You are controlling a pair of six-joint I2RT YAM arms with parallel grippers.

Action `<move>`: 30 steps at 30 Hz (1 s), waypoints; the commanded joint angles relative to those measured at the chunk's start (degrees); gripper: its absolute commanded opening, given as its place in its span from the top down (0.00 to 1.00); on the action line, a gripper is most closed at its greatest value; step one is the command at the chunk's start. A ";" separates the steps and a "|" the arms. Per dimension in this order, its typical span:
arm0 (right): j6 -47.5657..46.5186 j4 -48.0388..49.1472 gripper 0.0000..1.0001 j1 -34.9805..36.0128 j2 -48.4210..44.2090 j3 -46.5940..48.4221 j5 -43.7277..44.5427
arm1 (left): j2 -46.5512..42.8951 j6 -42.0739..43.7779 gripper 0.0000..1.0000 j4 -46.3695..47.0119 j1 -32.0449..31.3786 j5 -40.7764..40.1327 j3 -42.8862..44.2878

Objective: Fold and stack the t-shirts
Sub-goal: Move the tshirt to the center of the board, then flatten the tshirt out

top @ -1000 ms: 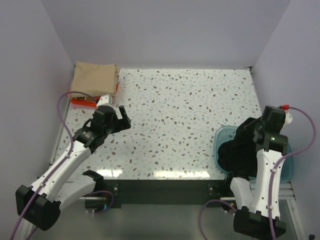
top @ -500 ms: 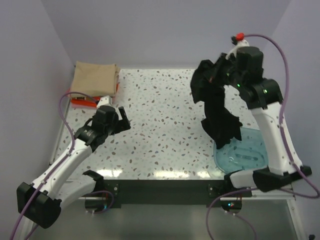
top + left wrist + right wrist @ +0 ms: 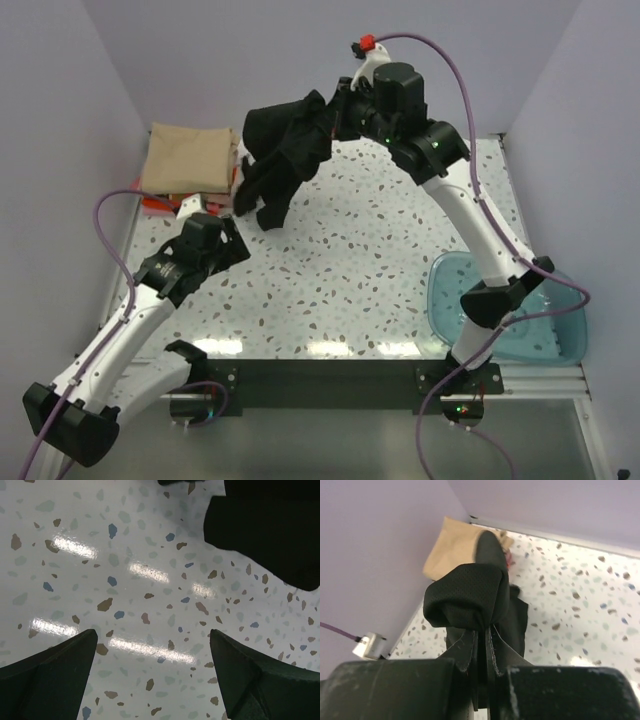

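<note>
Jaws, right: pinched shut on a bunched fold of the black t-shirt point(image 3: 285, 150), held high over the far-middle part of the surface point(image 3: 380, 240). The cloth hangs leftward in an uneven clump, its lowest folds near the folded stack.

Jaws, left: spread wide, holding nothing, low over the left of the surface, just near of the hanging cloth. A black hem shows at the upper right of the left wrist view.

Stack, far-left corner: tan-beige t-shirt point(image 3: 188, 158), folded, on top of a thin red-orange t-shirt point(image 3: 165, 206), of which only an edge shows.

Risks, as judged:
- Slip. The grip is a single pinch on gathered cloth, so a quick swing could pull the fold free.
- Crumpled landing. No sleeve or collar can be told apart in the clump, so the shirt would likely land twisted and need spreading before any fold.
- Stack disturbed. The trailing folds hang close to the tan-beige shirt and could drag it askew.
- Snag. The hem could catch on the wide left jaws below it.

Surface: glossy white, speckled brown, grey and blue, with bright light streaks and a dark strip along the near edge. A translucent teal bowl point(image 3: 560, 345) sits at the near-right corner.

Room: plain lavender walls on the left, far and right sides.
</note>
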 commanded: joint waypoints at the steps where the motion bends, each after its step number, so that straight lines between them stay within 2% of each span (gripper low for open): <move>1: 1.93 5.53 1.00 -1.26 -10.09 -12.17 5.95 | -0.49 -2.01 0.00 -3.16 0.03 -3.24 2.79; 2: 3.50 6.05 1.00 -3.44 -13.32 -16.51 6.93 | -0.31 -2.09 0.00 -3.42 0.03 -3.76 3.06; 3: 4.83 6.49 1.00 -5.38 -14.48 -25.69 5.90 | -0.14 -2.18 0.00 -3.78 0.03 -4.03 3.06; 5: 8.68 7.01 0.99 -13.72 -15.55 -34.00 -0.22 | 0.48 -2.27 0.00 -3.60 0.03 -4.47 3.06; 6: 9.14 7.19 0.85 -16.10 -15.46 -41.26 -1.22 | 1.18 -2.27 0.00 -3.26 0.03 -4.56 3.15; 7: 9.15 7.37 0.77 -18.21 -14.77 -44.21 -1.67 | 1.71 -2.27 0.00 -3.08 0.03 -4.30 3.23; 9: 7.13 6.41 0.56 -22.88 -11.10 -48.52 -0.98 | 2.94 -2.27 0.00 -2.64 0.03 -3.51 3.94; 10: 6.69 5.10 0.42 -25.15 -9.50 -48.19 0.51 | 4.16 -2.09 0.00 -2.29 0.03 -3.24 3.94; 13: 3.44 -2.37 0.31 -26.58 -5.02 -43.46 4.82 | 7.32 -2.00 0.00 -0.71 0.03 -2.19 4.03; 14: 2.04 -3.43 0.23 -26.58 -4.92 -42.92 6.05 | 8.21 -2.18 0.00 -0.18 0.03 -1.49 3.68; 18: -0.52 -1.60 0.04 -26.41 -7.72 -47.03 8.34 | 13.13 -1.39 0.00 5.86 0.12 1.14 3.50; 24: -5.53 -0.10 0.01 -24.21 -11.86 -54.16 10.45 | 24.81 1.15 0.00 13.78 2.40 4.92 6.04; 30: -8.08 -0.10 0.01 -16.05 -10.90 -56.97 14.32 | 35.01 2.21 0.00 20.90 8.99 12.56 5.17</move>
